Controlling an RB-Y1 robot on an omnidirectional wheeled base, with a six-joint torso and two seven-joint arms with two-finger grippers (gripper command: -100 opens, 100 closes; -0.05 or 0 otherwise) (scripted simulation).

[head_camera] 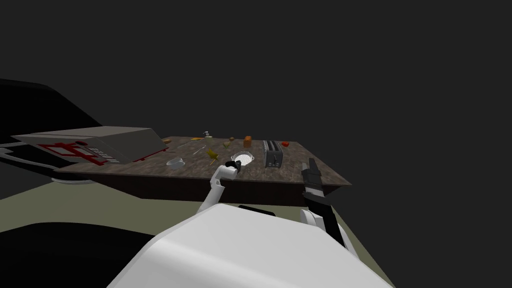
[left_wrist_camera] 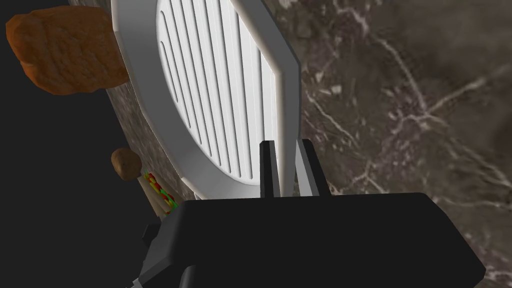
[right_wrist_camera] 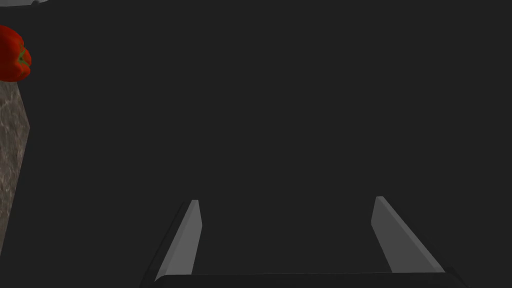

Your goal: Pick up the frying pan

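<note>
The frying pan (head_camera: 244, 158) is a light grey pan with a ribbed white bottom, sitting on the dark marbled counter (head_camera: 295, 170) near its front edge. Up close, the pan (left_wrist_camera: 220, 85) has its rim wall between the fingers of my left gripper (left_wrist_camera: 286, 145), one blade inside and one outside, pressed against it. From the head, my left gripper (head_camera: 232, 164) sits at the pan's near side. My right gripper (head_camera: 311, 167) hovers over the counter's right front corner; its fingers (right_wrist_camera: 182, 240) stand wide apart with nothing between them.
A toaster (head_camera: 272, 152) stands just right of the pan. A small bowl (head_camera: 175, 162) and a microwave (head_camera: 95, 142) lie to the left. An orange-brown lump (left_wrist_camera: 65, 50) and a small brown one (left_wrist_camera: 125, 162) sit beyond the pan. A red pepper (right_wrist_camera: 12, 55) is at the far right.
</note>
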